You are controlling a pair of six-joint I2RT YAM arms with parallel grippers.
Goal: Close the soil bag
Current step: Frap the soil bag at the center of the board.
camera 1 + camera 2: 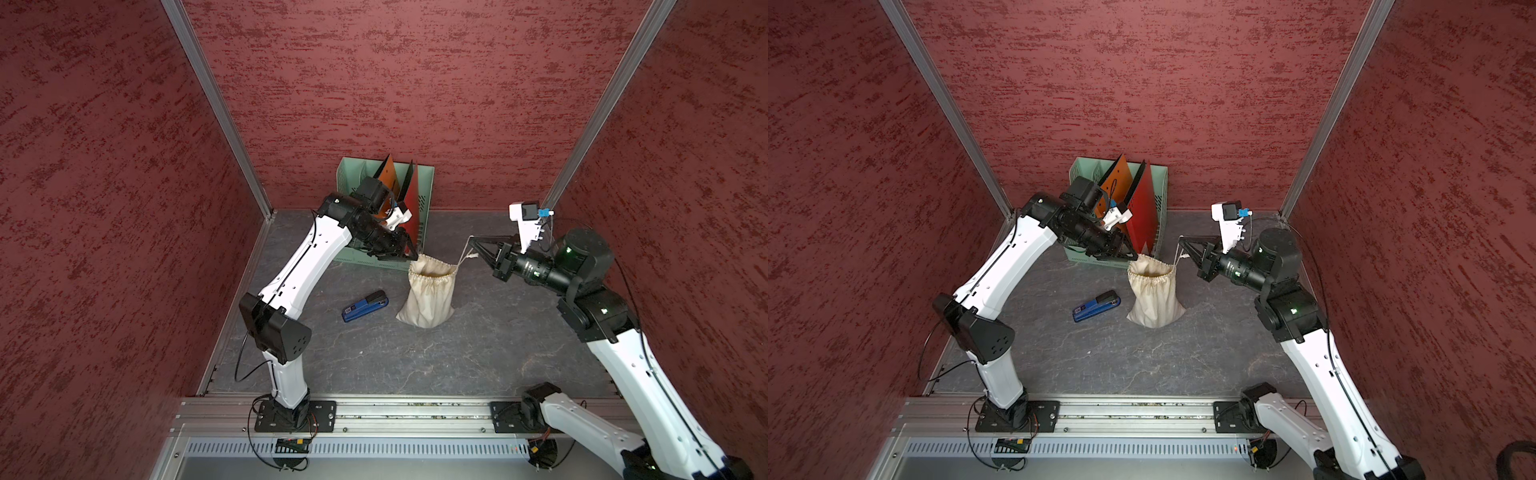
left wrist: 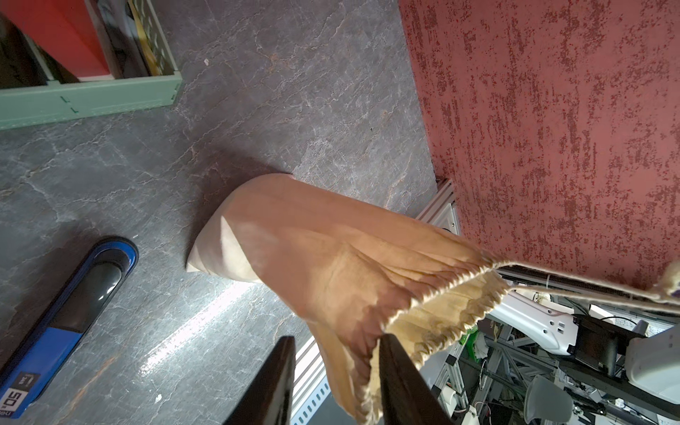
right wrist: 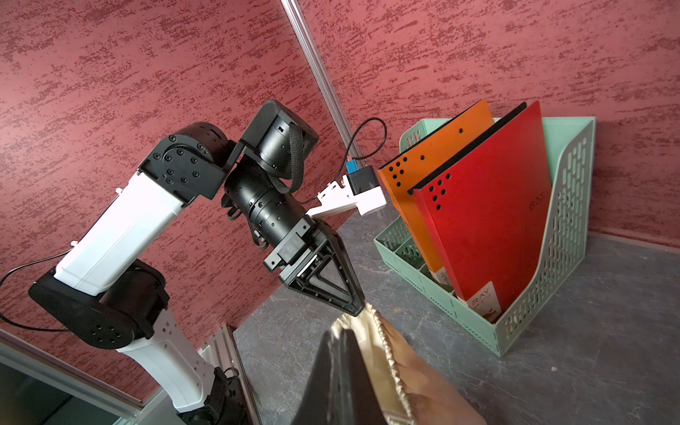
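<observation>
Pinching cord (image 1: 464,252): right end effector (image 1: 472,240); left end effector (image 1: 416,257) apart, touching soil bag (image 1: 428,299).

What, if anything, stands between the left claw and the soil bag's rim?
Nothing visible does. The left claw is at the rim of the soil bag, jaws apart with cloth between them. The green file rack stands behind the bag and the blue stapler lies beside it. The right claw is shut on the drawstring cord.
</observation>
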